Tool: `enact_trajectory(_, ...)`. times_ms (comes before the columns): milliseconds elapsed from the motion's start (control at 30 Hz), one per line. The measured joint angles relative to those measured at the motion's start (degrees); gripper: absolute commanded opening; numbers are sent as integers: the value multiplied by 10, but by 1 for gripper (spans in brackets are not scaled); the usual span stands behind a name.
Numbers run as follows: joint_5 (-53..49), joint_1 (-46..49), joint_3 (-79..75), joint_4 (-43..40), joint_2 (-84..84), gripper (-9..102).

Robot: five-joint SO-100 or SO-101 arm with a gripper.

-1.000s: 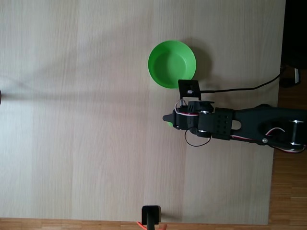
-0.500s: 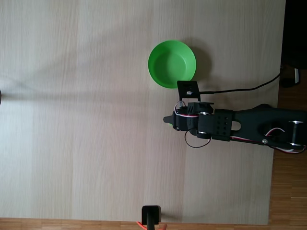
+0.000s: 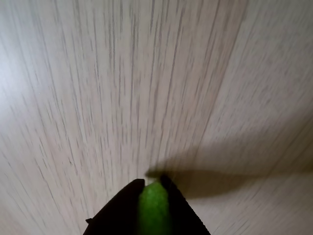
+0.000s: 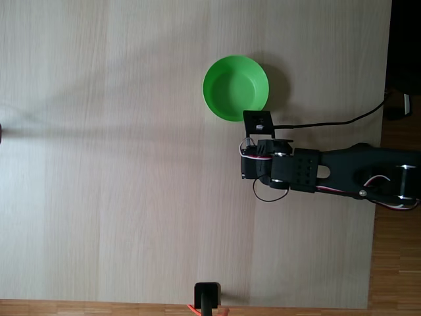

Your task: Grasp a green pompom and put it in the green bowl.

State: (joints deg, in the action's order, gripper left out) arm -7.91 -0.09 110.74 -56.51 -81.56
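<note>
The round bright green plastic bowl sits on the pale wood-grain bench, toward the far right in the fixed view, and its inside looks bare. Just near of it is the black arm, reaching in from the right edge with a black cable trailing off behind it.

In the wrist view the black two-finger pincer comes up from the bottom edge, clenched on the small fuzzy bright green pompom, which is squeezed between the two fingers and is still down on the bench, its shadow lying just beyond the tips.

Compared with half a second ago, the pointed black tip that stuck out to the left of the wrist in the fixed view is gone from sight, tucked under the wrist block. A second ago a sliver of green showed at that tip. The bowl has not shifted.

A small black post stands at the near edge of the bench.
</note>
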Motion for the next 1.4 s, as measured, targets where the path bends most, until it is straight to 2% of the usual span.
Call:
enact_trajectory(167, 0, 4, 2, -2, -34, 0)
enact_trajectory(500, 0, 22, 2, -16, -204, 0)
enact_trajectory(767, -11, 158, -70, -51, -221, 0)
enact_trajectory(1067, -127, 294, -177, -55, -136, 0)
enact_trajectory(1200, -163, 300, -183, -55, -130, 7)
enact_trajectory(1400, -171, 302, -183, -55, -130, 25)
